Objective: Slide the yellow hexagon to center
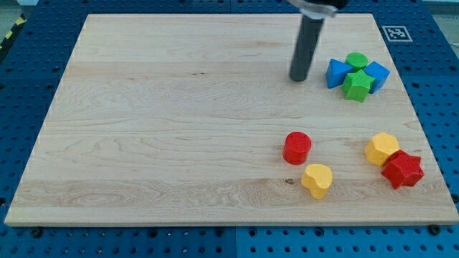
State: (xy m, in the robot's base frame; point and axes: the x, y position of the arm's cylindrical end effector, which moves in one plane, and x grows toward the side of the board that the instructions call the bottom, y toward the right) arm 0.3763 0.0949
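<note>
Near the desk's [143,143] right edge, the yellow hexagon [381,148] is sitting touching the red star [402,170], looking light and slippery, while my tip [298,78], holding nothing, is hovering well apart toward the top edge.

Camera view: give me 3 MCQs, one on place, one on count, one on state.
1. Where is my tip?
A. Left of the blue/green cluster
B. Beside the red cylinder
C. At the board's bottom left

2. How many yellow blocks?
A. One
B. Two
C. Three

3. The yellow hexagon is
A. alone at board centre
B. against the red star
C. under the tip

Answers:
1 A: the tip sits just left of the blue block, with a small gap.
2 B: the hexagon and the yellow heart.
3 B: it touches the star at the view's lower right, far from the tip.
</note>
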